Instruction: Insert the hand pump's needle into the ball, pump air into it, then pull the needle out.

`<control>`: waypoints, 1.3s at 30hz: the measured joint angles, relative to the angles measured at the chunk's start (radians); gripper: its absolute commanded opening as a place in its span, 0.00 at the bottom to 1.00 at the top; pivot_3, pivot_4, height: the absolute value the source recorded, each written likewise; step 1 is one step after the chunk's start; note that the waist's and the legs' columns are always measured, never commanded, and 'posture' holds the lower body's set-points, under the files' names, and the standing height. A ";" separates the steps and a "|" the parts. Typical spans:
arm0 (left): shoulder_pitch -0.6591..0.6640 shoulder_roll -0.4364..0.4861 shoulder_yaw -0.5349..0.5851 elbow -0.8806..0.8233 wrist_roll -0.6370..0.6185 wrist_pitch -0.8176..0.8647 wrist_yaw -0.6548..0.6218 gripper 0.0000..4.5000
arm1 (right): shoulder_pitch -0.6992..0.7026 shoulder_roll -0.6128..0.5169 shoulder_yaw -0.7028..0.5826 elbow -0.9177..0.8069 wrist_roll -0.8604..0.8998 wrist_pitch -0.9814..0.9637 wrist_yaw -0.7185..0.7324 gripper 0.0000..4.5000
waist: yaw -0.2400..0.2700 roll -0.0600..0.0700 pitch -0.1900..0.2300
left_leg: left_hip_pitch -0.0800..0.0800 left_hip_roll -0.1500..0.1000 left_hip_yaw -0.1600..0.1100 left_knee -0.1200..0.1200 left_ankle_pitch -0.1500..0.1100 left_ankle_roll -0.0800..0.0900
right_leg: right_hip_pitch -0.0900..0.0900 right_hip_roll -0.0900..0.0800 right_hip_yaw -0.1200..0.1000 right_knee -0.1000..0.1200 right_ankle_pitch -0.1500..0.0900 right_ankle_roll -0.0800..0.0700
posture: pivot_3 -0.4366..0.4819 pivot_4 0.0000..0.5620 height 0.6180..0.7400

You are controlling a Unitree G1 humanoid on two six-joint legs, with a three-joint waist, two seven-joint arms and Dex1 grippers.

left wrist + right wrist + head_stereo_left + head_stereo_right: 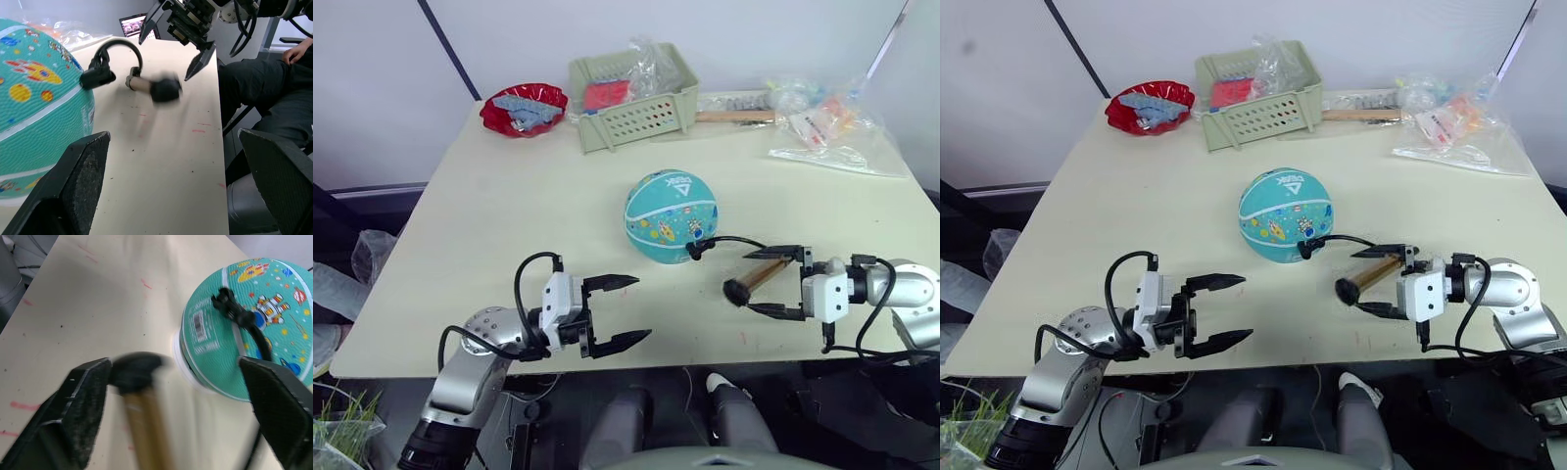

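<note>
Right end effector (775,283) spread wide astride the pump (759,276), gripping nothing. Left end effector (625,312) wide open over bare worktop (489,215). Hose end at ball (671,215).

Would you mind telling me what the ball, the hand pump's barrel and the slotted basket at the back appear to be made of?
The ball looks like matte rubber: teal, with printed cartoons and white stripes. The hand pump seems to have a gold-bronze metal barrel, judging by its sheen, with black ends that are probably plastic or rubber. The basket looks like moulded pale green plastic, with regular slots in its wall.
</note>
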 measured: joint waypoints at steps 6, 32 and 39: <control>-0.019 -0.002 0.002 0.031 0.000 -0.015 -0.006 1.00 | 0.071 -0.012 -0.080 -0.039 0.116 0.058 -0.013 0.98 | 0.001 0.000 0.000 | 0.001 0.000 0.000 -0.001 0.000 0.000 | 0.001 0.000 0.000 0.000 0.000 0.000 | 0.48 0.27 1.00; -0.594 -0.218 -0.009 0.404 0.098 0.070 0.229 1.00 | 0.562 0.192 -0.366 -0.556 0.494 0.505 -0.227 0.98 | 0.017 -0.003 0.001 | 0.002 0.000 0.000 0.001 0.000 0.000 | 0.002 0.003 0.001 0.001 0.000 0.001 | 0.48 0.27 1.00; -0.704 -0.240 -0.039 0.533 0.147 0.033 0.181 1.00 | 0.578 0.218 -0.367 -0.594 0.485 0.517 -0.235 0.98 | 0.018 -0.004 0.002 | 0.002 0.000 0.001 0.001 0.000 0.000 | 0.002 0.003 0.001 0.001 0.000 0.001 | 0.48 0.27 1.00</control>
